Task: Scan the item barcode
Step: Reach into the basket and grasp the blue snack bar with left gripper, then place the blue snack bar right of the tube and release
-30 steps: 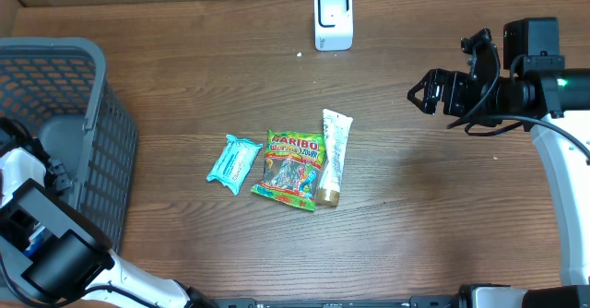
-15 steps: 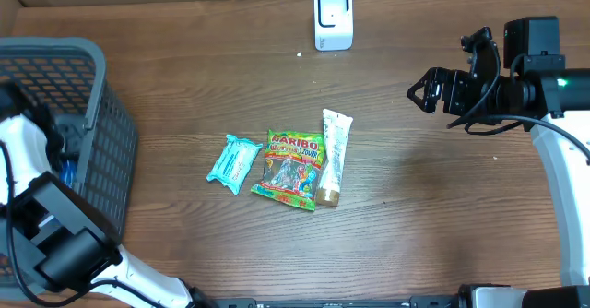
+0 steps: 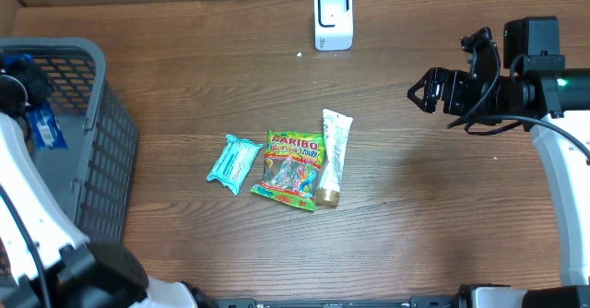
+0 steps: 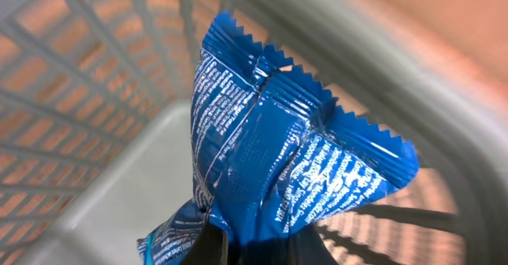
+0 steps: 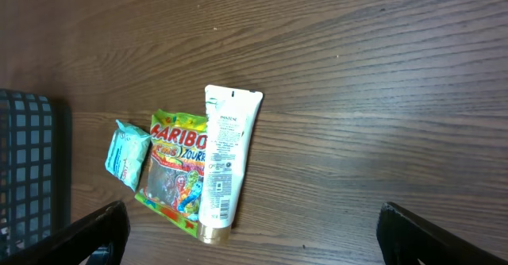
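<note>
Blue packet (image 4: 278,178): glossy, crinkled, zigzag-edged.

A brown wooden counter (image 3: 442,207) carries a grey mesh basket (image 3: 111,160) at its left edge. Near the middle lie a teal packet (image 3: 232,163), a bag of gummy sweets (image 3: 291,169) and, just beside it, a white tube (image 3: 333,155) with a gold cap.

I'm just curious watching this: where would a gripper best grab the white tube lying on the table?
Probably from straight above, pinching across the white tube near its crimped end, which juts past the Haribo bag crowding its left edge. The tube lies flat; its right side is free.
</note>
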